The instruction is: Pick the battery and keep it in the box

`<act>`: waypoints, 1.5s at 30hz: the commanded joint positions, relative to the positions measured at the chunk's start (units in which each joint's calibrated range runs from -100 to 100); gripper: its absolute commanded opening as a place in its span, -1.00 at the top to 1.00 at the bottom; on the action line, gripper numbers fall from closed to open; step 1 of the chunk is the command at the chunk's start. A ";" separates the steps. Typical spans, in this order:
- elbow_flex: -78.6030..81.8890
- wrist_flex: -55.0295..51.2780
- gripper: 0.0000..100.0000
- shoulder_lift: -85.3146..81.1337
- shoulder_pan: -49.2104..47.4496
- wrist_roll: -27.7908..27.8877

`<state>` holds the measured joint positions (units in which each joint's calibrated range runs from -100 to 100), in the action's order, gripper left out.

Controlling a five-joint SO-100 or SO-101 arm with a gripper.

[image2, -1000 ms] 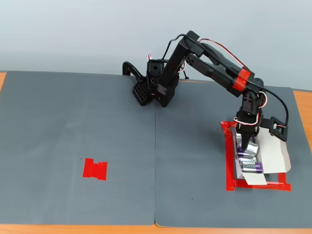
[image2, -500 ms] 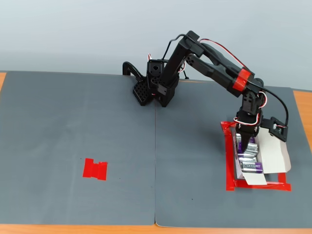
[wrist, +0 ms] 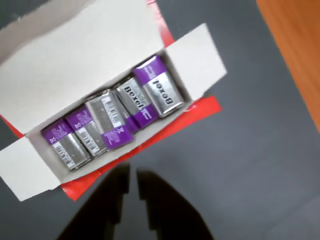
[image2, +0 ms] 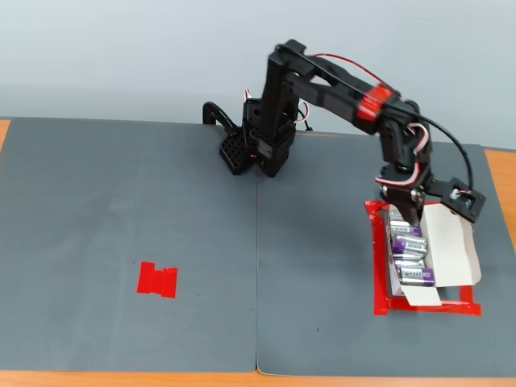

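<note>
Grey mat on desk (image2: 121, 201), box (wrist: 75, 55) at right inside red tape outline (image2: 379, 274) marking its spot. Battery (wrist: 160, 93) sits in box w/ other cells, row looks full. Pincer (wrist: 132, 172) above one end of box, nearly closed, prob empty.

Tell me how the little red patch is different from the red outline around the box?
The red patch is small, solid and bare, lying on the mat's left in the fixed view. The red outline is a bigger frame on the right, with the box of batteries inside. Both are flat and red.
</note>
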<state>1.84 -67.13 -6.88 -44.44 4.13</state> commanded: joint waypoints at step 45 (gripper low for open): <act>74.82 -0.32 0.97 -85.91 43.88 -1.03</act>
<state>73.24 -68.17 -86.92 -0.74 3.20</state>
